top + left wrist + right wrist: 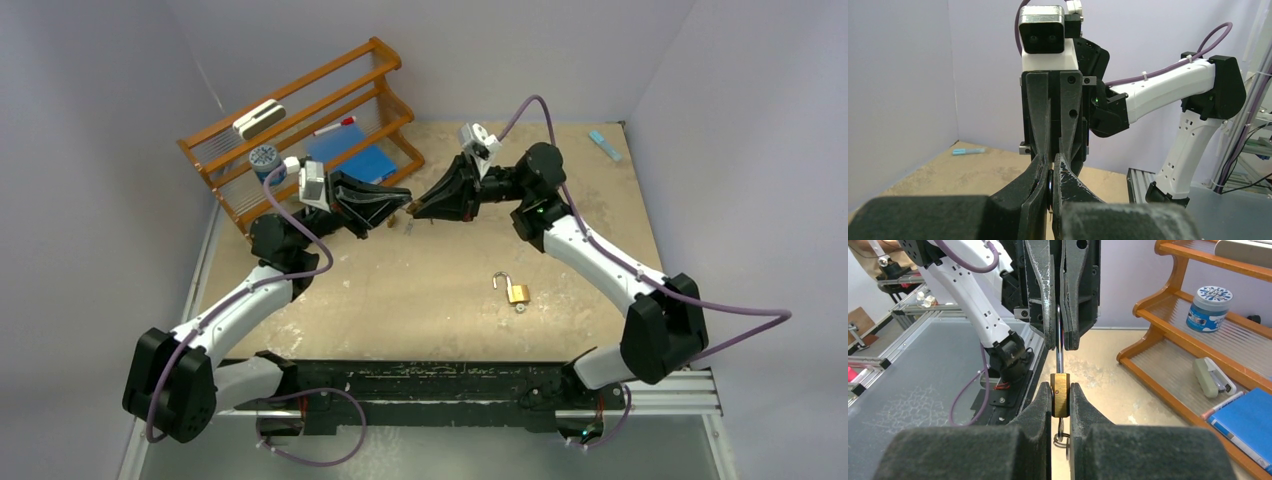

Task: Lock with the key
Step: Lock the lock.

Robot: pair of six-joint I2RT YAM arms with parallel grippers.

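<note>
My right gripper (1060,390) is shut on the body of a small brass padlock (1060,396), with a key and ring (1062,437) hanging under it. The steel shackle (1059,347) runs from the padlock into the left gripper's fingers (1043,300) opposite. My left gripper (1051,167) is shut on that shackle, which shows as a thin dark edge (1049,187) between its pads. In the top view both grippers, left (398,208) and right (420,210), meet tip to tip above the table's far middle. A second brass padlock (516,292) with an open shackle lies on the table.
A wooden rack (300,120) stands at the back left with a blue book (355,160), a blue-lidded jar (264,158), a stapler (258,117) and a marker (335,126). A light blue strip (604,145) lies at the back right. Walls enclose three sides.
</note>
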